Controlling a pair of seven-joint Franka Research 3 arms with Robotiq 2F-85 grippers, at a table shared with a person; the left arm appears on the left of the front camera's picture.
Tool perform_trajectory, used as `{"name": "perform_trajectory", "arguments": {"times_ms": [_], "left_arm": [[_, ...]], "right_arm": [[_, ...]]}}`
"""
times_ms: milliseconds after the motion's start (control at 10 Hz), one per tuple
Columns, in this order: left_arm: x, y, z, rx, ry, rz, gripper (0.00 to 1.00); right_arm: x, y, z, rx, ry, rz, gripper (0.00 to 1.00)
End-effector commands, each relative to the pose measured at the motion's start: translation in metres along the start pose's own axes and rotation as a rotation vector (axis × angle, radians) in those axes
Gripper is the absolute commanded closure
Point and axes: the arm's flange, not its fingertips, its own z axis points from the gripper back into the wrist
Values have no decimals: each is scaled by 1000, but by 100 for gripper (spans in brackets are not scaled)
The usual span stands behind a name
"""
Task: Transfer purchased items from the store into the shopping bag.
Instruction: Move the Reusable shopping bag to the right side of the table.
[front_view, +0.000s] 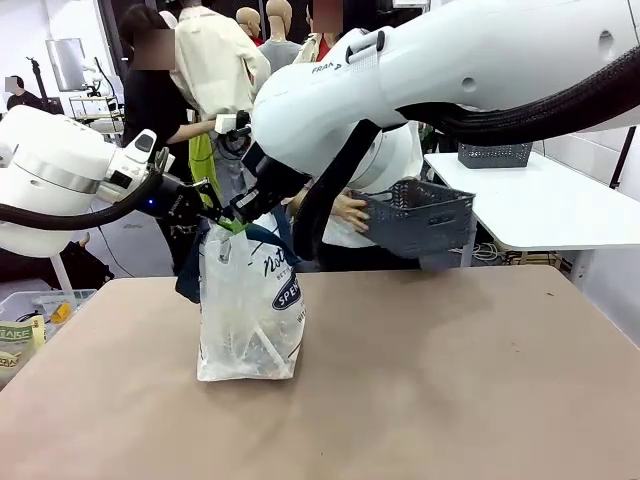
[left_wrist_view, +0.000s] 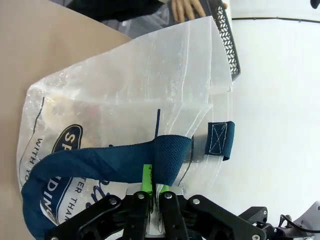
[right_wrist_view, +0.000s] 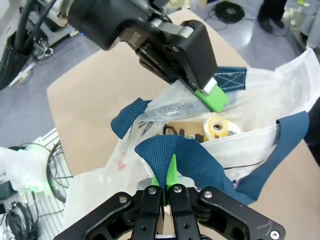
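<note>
1. Left gripper (left_wrist_view: 152, 192) is pinching the clear plastic rim of the shopping bag (front_view: 247, 305) beside a navy strap, green pads closed on the plastic, holding that side of the rim up.
2. Right gripper (right_wrist_view: 167, 192) is clamping a navy strap handle (right_wrist_view: 185, 155); the two grippers are close together at the bag's mouth.
3. Bag is standing upright on the tan table (front_view: 450, 380), left of centre, its clear walls showing a dark round logo.
4. Inside, the right wrist view is showing a yellowish roll-like object (right_wrist_view: 218, 125) and some dark bits among the folds; slim stick-like shapes are showing faintly through the bag's front wall in the front view, but which are the purchased items is too unclear to tell.
5. Beyond the bag, a person's hand (front_view: 350, 212) is holding a grey plastic basket (front_view: 420, 215) just behind the right arm, probably the source of the next items.
</note>
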Motion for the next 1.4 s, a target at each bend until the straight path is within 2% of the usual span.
{"name": "perform_trajectory", "arguments": {"times_ms": [0,100,600,1300], "left_arm": [[-3,6,-1,-72,15,-5,55],[-3,7,-4,-79,19,6,44],[-2,8,-16,-135,49,9,44],[-1,3,-30,-109,113,-11,44]], "right_arm": [[9,-2,-1,42,-9,37,100],[12,0,-2,52,-3,53,100],[20,7,-12,83,30,97,100],[29,25,-26,125,46,158,100]]}}
